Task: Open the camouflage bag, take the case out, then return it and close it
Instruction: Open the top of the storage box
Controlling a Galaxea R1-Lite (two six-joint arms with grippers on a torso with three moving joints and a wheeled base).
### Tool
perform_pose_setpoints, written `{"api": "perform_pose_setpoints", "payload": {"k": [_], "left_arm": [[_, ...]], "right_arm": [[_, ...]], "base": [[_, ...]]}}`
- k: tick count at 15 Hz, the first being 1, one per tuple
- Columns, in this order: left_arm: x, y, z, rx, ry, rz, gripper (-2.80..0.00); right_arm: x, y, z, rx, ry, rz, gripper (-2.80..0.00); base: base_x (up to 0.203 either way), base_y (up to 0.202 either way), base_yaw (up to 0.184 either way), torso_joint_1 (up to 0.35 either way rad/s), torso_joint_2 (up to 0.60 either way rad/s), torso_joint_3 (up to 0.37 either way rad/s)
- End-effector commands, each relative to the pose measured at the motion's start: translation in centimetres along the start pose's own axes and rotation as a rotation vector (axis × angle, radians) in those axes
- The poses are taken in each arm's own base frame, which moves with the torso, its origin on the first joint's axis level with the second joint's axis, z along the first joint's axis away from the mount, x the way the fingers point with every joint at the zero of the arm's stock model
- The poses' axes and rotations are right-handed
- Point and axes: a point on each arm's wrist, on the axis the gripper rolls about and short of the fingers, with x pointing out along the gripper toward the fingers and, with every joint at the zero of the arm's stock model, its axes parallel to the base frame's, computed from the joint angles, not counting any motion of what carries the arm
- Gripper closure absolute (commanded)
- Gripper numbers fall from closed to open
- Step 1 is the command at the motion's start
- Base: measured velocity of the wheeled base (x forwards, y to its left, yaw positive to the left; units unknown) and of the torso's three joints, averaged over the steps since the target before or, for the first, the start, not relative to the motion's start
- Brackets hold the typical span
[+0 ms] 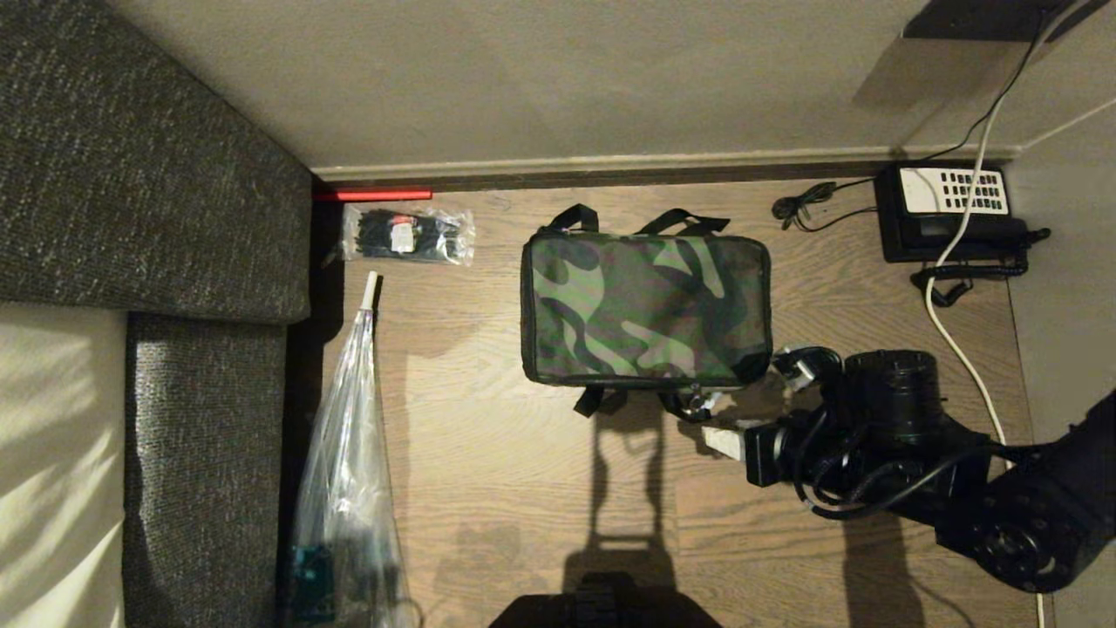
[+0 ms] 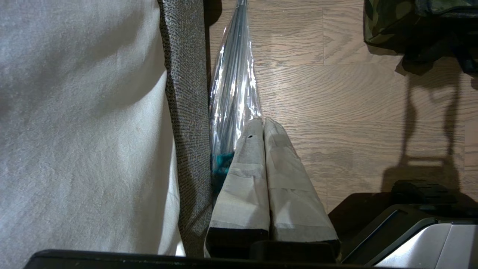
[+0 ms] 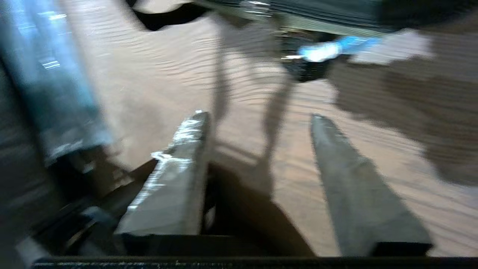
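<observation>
The camouflage bag lies shut on the wooden floor, its straps sticking out at the far and near sides. The case is hidden. My right gripper hovers at the bag's near right corner, pointing left. In the right wrist view the right gripper is open over bare floor with nothing between its taped fingers. The bag's near edge and a shiny zipper pull lie just beyond the fingertips. My left gripper is parked shut beside the sofa, away from the bag.
A dark grey sofa fills the left side. Beside it lie a long clear folded umbrella and a packet of black ties. A black telephone with a white keypad and a white cable sit at the back right by the wall.
</observation>
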Motion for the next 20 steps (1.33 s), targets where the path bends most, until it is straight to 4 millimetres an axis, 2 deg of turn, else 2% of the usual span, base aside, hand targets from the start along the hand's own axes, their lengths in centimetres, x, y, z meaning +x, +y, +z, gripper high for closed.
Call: {"api": "perform_pose_setpoints", "payload": {"k": [1, 7, 13, 18, 20], "left_arm": [[0.0, 0.0, 0.0, -0.001, 0.001, 0.0, 0.0], [0.0, 0.0, 0.0, 0.0, 0.001, 0.0, 0.0], [0.0, 0.0, 0.0, 0.0, 0.001, 0.0, 0.0], [0.0, 0.0, 0.0, 0.001, 0.001, 0.0, 0.0], [0.0, 0.0, 0.0, -0.001, 0.001, 0.0, 0.0]], "right_arm": [[1.3, -0.5, -1.2, 0.005, 0.029, -0.056, -2.8], [3.6, -0.3, -1.4, 0.056, -0.054, -0.032, -2.8], [6.1, -0.2, -1.1, 0.028, -0.195, -0.001, -2.8], [7.3, -0.6, -1.9, 0.029, -0.19, -0.031, -2.8], [7.2, -0.6, -1.9, 0.019, -0.193, -0.043, -2.8]], "base": [[0.0, 0.0, 0.0, 0.0, 0.0, 0.0], [0.0, 0.0, 0.0, 0.0, 0.0, 0.0], [0.0, 0.0, 0.0, 0.0, 0.0, 0.0], [0.0, 0.0, 0.0, 0.0, 0.0, 0.0], [0.0, 0.0, 0.0, 0.0, 0.0, 0.0]]}}
